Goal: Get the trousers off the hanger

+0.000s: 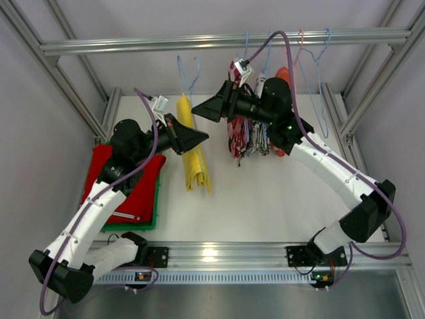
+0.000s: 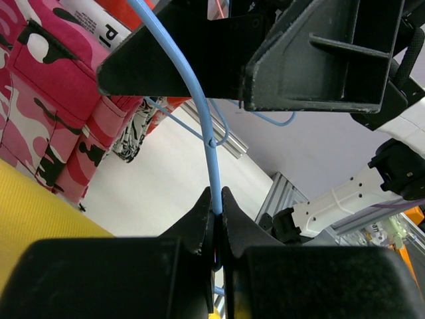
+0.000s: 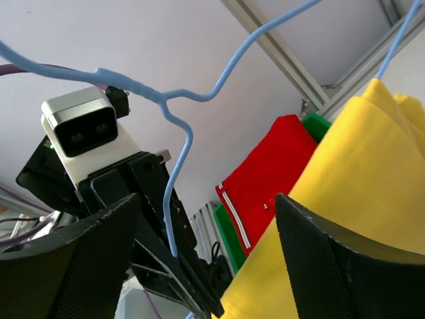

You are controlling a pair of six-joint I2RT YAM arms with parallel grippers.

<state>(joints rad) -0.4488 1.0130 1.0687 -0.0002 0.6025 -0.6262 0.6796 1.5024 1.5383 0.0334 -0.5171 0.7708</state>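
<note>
Left of the blue hanger (image 2: 214,169), the red trousers (image 1: 129,183) are lying off it on a green tray (image 1: 143,224), while the yellow trousers (image 1: 192,149) are still hanging from it, so one pair seems to be remaining. Both wrist views are showing the left gripper (image 2: 216,196) pinching the hanger's wire. The right wrist view is showing the right gripper (image 3: 207,199) with fingers spread beside the yellow cloth.

Two arms (image 1: 89,216) showed, each with one pincer: a left pincer (image 1: 204,137) and a right pincer (image 1: 196,110). One pair of yellow trousers (image 1: 194,156) hung just beside both pincers. One pair of red trousers (image 1: 133,189) lay on one green tray (image 1: 149,224) behind the left pincer. One blue hanger (image 2: 213,166) sat at the left pincer's tips. At least three more hangers (image 1: 321,93) hung behind the right pincer, with one pink camouflage garment (image 1: 236,143) and one zebra-striped garment (image 1: 263,143), under one rail (image 1: 133,45).
</note>
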